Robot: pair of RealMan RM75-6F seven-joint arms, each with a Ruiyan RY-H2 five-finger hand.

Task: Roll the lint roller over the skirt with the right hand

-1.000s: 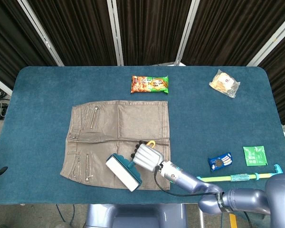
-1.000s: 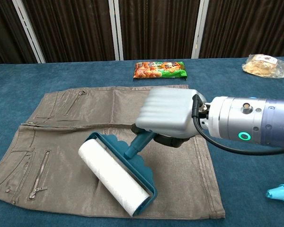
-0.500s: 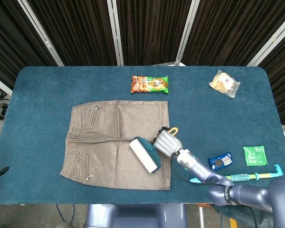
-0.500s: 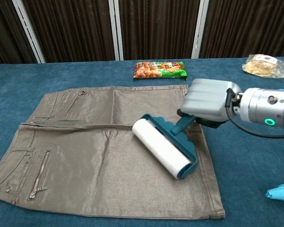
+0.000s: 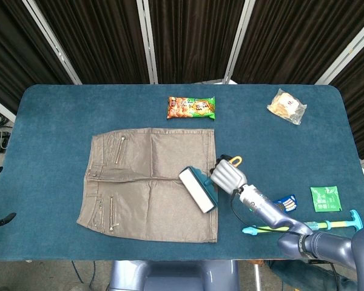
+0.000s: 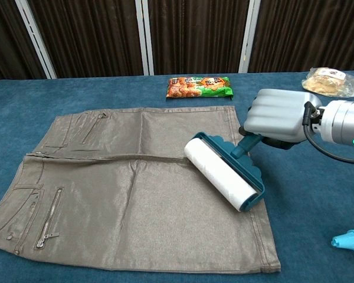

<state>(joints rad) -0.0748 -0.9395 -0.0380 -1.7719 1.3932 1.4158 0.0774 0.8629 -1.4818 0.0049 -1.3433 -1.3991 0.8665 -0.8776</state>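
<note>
A grey-brown skirt [image 5: 148, 176] [image 6: 124, 183] lies flat on the blue table, waistband to the left. My right hand [image 5: 229, 176] [image 6: 277, 115] grips the teal handle of the lint roller [image 5: 198, 189] [image 6: 224, 171]. Its white roll rests on the skirt near the right hem, set at a diagonal. The hand itself hangs just past the skirt's right edge. A yellow loop [image 5: 236, 160] sticks out behind the hand in the head view. My left hand's open fingers show at the far left edge of the head view.
A snack bag [image 5: 191, 108] [image 6: 199, 86] lies beyond the skirt. A wrapped pastry [image 5: 286, 105] [image 6: 330, 81] sits far right. A cookie pack [image 5: 284, 203], a green sachet [image 5: 324, 198] and a teal-handled stick [image 5: 303, 227] [image 6: 349, 240] lie right of the arm.
My right hand has drawn the roller rightward and away from me across the skirt, from its near middle to the right hem.
</note>
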